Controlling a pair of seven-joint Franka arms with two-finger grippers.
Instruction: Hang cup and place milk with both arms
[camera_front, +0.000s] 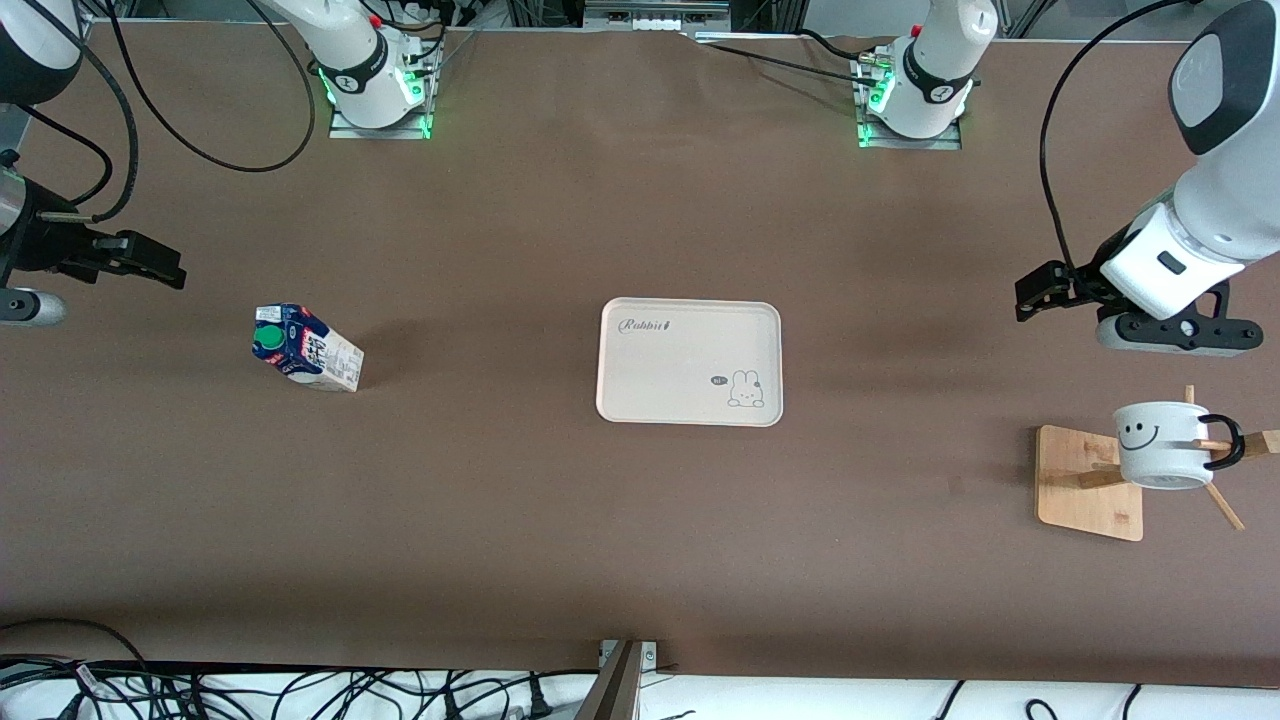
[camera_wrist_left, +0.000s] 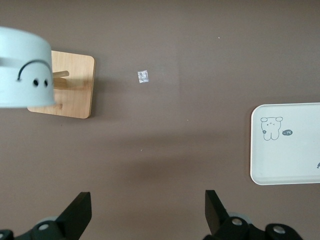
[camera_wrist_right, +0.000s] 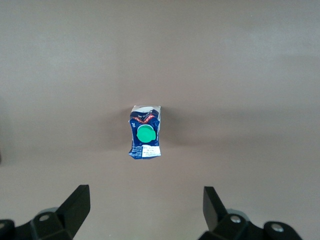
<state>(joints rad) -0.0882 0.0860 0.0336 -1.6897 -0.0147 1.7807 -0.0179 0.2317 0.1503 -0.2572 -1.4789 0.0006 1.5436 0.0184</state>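
The cup, white with a black smiley, hangs by its black loop handle on a peg of a wooden rack at the left arm's end of the table. It also shows in the left wrist view, above the rack's base. My left gripper is open and empty in the air, over bare table beside the rack. The milk, blue with a green cap, stands on the table at the right arm's end. My right gripper is open and empty, over the table apart from the milk.
A white tray with a rabbit print lies in the middle of the table; its edge shows in the left wrist view. A small white scrap lies on the table near the rack. Cables run below the table's near edge.
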